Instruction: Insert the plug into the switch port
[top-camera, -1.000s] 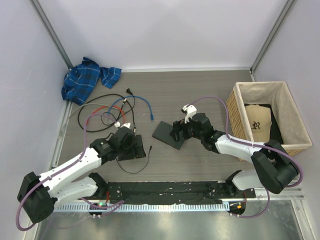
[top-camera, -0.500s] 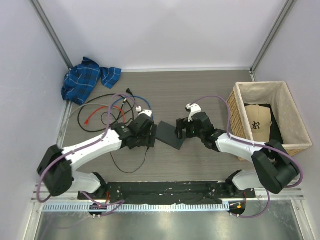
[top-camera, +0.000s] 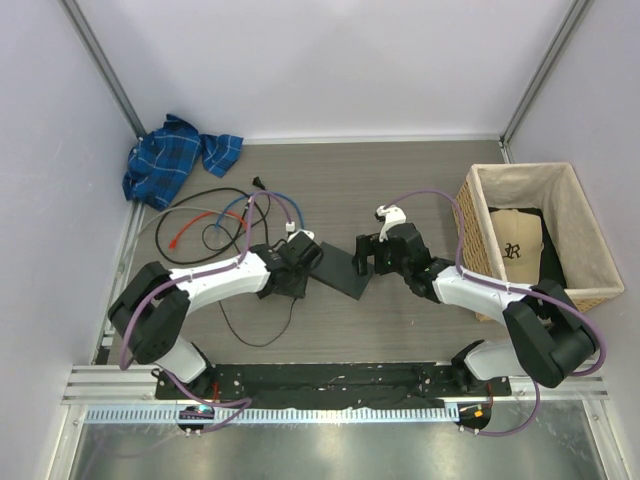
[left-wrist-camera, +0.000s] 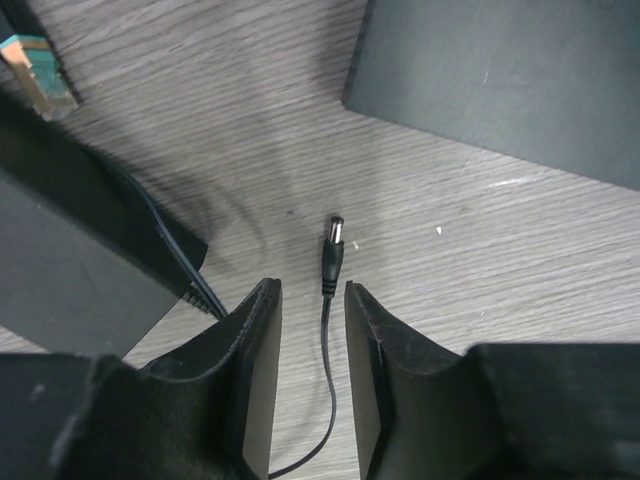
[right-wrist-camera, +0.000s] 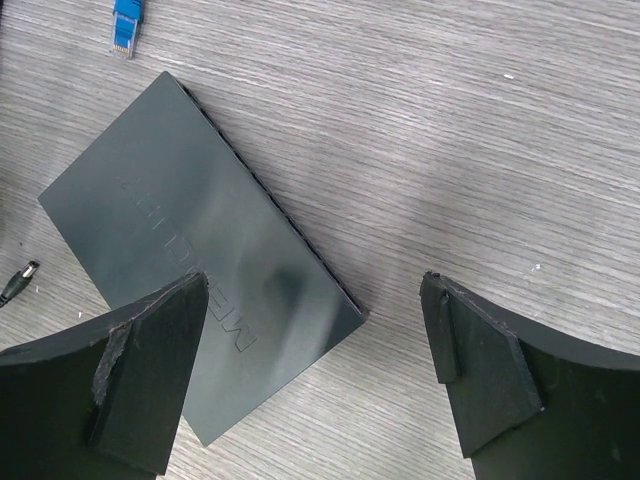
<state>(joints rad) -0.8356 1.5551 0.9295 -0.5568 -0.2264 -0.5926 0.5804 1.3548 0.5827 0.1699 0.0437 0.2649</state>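
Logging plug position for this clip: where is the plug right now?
Left wrist view: the plug lies just ahead of the left gripper, its cord running back between the fingers, tip aimed at the switch box but short of it.

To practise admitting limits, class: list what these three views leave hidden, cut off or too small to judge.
1. The switch port: the left wrist view cuts the switch off at the frame's top edge; too small in the top view.
2. Grip on the plug: its cord leaves the frame inside the left gripper; clamping unclear.
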